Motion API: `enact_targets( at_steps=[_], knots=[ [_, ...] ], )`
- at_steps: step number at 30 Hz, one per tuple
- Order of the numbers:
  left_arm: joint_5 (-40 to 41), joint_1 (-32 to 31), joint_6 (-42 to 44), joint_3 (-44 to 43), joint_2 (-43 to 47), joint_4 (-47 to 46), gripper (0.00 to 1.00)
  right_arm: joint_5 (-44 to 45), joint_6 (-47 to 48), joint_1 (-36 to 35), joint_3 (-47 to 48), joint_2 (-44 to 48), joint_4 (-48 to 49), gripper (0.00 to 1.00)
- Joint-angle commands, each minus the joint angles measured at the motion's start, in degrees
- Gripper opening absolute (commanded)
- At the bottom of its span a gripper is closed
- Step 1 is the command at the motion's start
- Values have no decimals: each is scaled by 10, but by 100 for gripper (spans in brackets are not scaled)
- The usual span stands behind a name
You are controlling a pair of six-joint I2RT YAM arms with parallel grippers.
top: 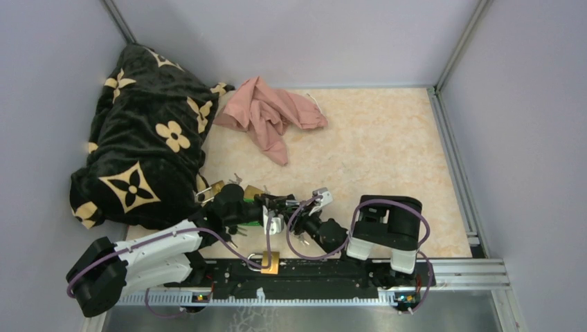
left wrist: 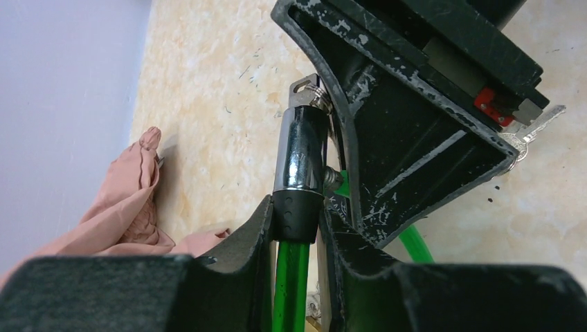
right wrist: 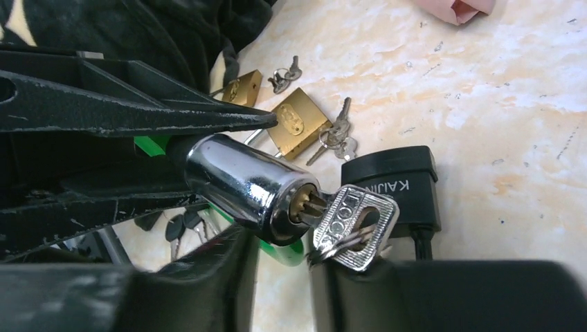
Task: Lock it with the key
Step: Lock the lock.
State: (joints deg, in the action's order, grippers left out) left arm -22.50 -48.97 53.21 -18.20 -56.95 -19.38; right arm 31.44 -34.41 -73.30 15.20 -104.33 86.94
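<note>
A green cable lock has a chrome cylinder (right wrist: 242, 181) with a silver key (right wrist: 354, 223) in its keyhole. In the left wrist view the cylinder (left wrist: 301, 149) stands upright above a black collar and green cable (left wrist: 292, 283). My left gripper (left wrist: 294, 221) is shut on that collar. My right gripper (right wrist: 282, 256) is open just below the cylinder's end; the key's head lies over its right finger (right wrist: 387, 290), not pinched. From above, both grippers meet at the lock (top: 280, 207), the left gripper (top: 266, 207) beside the right gripper (top: 296, 213).
Brass padlocks (right wrist: 297, 121) with loose keys (right wrist: 336, 135) and a black KAIJIN lock (right wrist: 394, 183) lie just behind. Another brass padlock (top: 268, 263) sits at the near edge. A black flowered blanket (top: 149, 145) fills the left; a pink cloth (top: 270, 114) lies at the back.
</note>
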Motion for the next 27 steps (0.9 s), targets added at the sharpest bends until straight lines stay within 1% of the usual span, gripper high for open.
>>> enact_targets(
  at_steps=[1, 2, 3, 5, 7, 11, 15, 18, 19, 21, 24, 27],
  knots=[
    [-21, 3, -43, 8, -10, 71, 0, 12, 27, 2, 14, -11, 104, 17],
    [-22, 2, -45, 9, -10, 75, 0, 10, 27, 5, 14, -10, 111, 9],
    [-23, 3, -46, 10, -9, 78, 0, 7, 32, 8, 14, -6, 115, 5],
    [-21, 2, -49, 11, -10, 82, 0, -1, 54, 10, 20, 9, 108, 1],
    [-19, 3, -47, 11, -10, 88, 0, -4, 81, 11, 25, 33, 83, 0],
    [-30, 1, -21, 12, -9, 120, 0, -7, 118, 28, 28, 98, 63, 0],
    [-45, -5, 7, 5, -9, 159, 0, -6, 168, 49, 66, 206, -53, 0],
    [-56, -16, 11, -10, -8, 190, 0, -14, 183, 75, 98, 264, -121, 0],
    [-62, -17, 5, -17, -10, 191, 0, -16, 192, 83, 108, 276, -138, 0],
    [-71, -17, -34, -27, -16, 191, 0, -30, 217, 92, 131, 293, -154, 0],
    [-89, -17, -105, -45, -27, 211, 0, -70, 248, 92, 155, 305, -157, 0],
    [-105, -17, -151, -51, -29, 230, 0, -95, 264, 92, 161, 320, -150, 0]
  ],
)
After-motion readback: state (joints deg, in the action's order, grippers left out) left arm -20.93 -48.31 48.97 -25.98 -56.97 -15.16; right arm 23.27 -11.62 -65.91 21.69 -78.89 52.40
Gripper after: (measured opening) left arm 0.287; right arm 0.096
